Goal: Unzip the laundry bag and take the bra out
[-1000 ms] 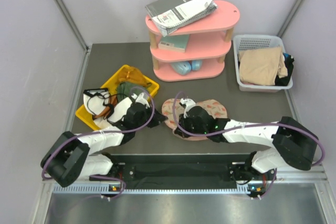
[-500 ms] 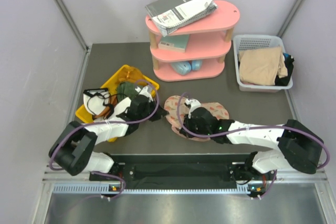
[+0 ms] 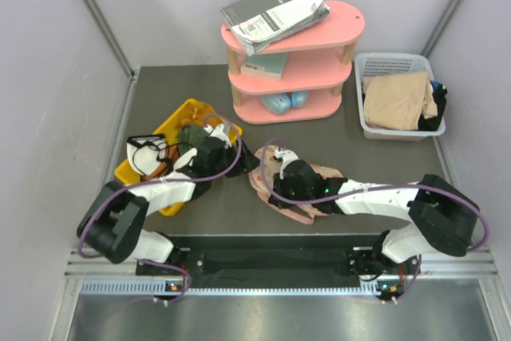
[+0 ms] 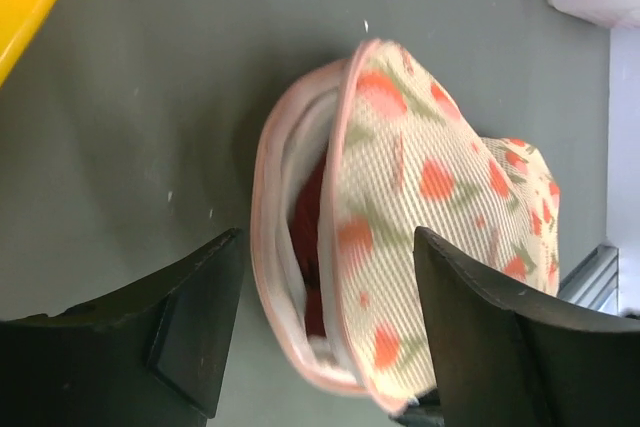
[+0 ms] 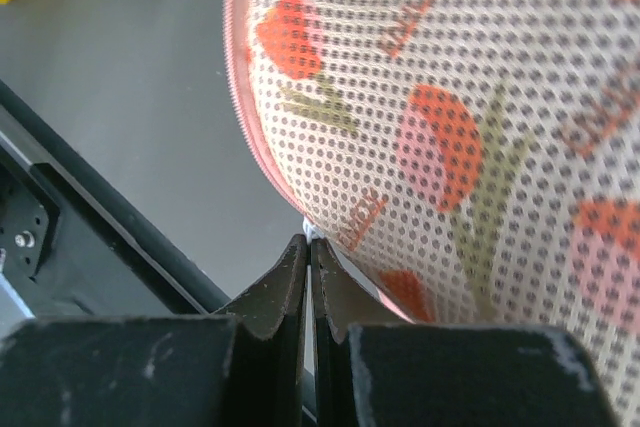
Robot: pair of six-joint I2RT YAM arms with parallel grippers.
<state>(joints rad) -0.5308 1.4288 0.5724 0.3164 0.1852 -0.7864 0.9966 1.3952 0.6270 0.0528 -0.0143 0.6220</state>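
Unzipping stage, largely complete. The laundry bag lies on the table directly ahead of the left gripper, its near end gaping. The printed mesh top is lifted away from the pink-trimmed lower rim, so the zip appears undone along at least this end; how far round it runs cannot be told. In the gap, just beyond the left fingertips, the bra shows as a dark red fold, wholly inside the bag and not yet touched.

The left gripper stands wide open and holds nothing, one finger to each side of the mouth. The right gripper has its fingers pressed together at the pink rim, with the mesh bulging above and beyond them. It seems to pinch the rim or the zip tab, though which is unclear.

Done, by this evidence: the opening. Left: reaching into the mouth, taking hold of the bra and drawing it clear of the bag.
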